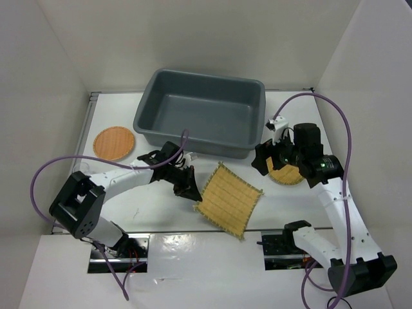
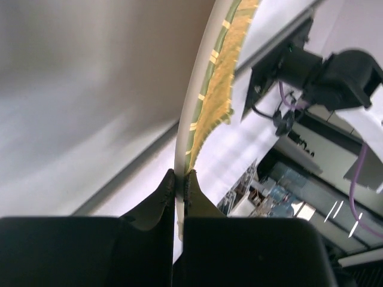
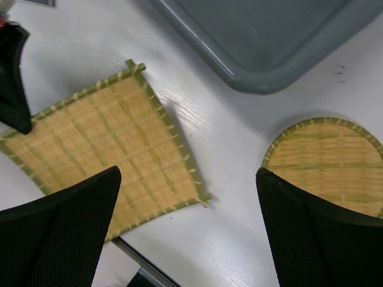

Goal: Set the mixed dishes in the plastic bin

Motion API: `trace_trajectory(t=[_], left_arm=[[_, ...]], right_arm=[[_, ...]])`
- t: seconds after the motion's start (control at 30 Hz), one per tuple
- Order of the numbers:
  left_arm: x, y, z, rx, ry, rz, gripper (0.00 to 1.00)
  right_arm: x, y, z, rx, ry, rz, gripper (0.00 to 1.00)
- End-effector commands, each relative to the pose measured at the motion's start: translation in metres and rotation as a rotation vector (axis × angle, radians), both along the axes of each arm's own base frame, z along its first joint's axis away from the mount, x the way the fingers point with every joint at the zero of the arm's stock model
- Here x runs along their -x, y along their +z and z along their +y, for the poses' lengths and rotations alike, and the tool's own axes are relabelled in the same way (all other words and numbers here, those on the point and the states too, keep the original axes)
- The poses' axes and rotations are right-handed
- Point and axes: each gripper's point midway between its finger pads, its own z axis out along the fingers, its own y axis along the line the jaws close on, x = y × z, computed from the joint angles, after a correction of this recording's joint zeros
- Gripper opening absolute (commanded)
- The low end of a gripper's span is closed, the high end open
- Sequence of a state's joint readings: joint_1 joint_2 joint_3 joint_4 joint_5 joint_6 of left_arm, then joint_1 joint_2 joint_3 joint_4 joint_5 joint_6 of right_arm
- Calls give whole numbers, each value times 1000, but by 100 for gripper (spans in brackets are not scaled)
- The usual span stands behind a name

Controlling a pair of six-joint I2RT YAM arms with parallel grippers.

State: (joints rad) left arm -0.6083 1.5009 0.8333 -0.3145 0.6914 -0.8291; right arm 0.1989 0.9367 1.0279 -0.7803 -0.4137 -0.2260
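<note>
The square tan woven plate (image 1: 229, 199) is held up over the middle of the table, its left edge pinched by my left gripper (image 1: 192, 191). In the left wrist view the jaws are shut on the plate's thin rim (image 2: 194, 107). My right gripper (image 1: 269, 164) is open and empty above the small round tan woven plate (image 1: 286, 174). The right wrist view shows both the square plate (image 3: 111, 140) and the round woven plate (image 3: 329, 161) between the spread fingers (image 3: 311, 233). The round orange-brown plate (image 1: 114, 142) lies at the left. The dark grey bin (image 1: 203, 112) stands at the back. No clear cups show.
The bin's near corner (image 3: 263, 66) is close to my right gripper. White walls enclose the table on the left, back and right. Purple cables loop beside both arms.
</note>
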Motion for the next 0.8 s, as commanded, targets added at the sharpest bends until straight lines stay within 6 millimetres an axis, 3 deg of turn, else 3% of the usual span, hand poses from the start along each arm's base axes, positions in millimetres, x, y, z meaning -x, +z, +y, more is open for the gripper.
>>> trace_trajectory(t=[0.0,0.2,0.47,0.77], left_arm=[[13,44,-4,115,-92,-28,0],[9,57,1,137,-75,-36,0],[3,57,9,139,-45,-34,0],[-11,100,11,242,-36,-76,0]], right_arm=[[-15,18,-13,-7,-105,-105,98],[-11,25,-16,-23,-135,-152,98],[-12,24,-19,-18,-158,-151,98],[-13,28,-21,-17,-167,-170,98]])
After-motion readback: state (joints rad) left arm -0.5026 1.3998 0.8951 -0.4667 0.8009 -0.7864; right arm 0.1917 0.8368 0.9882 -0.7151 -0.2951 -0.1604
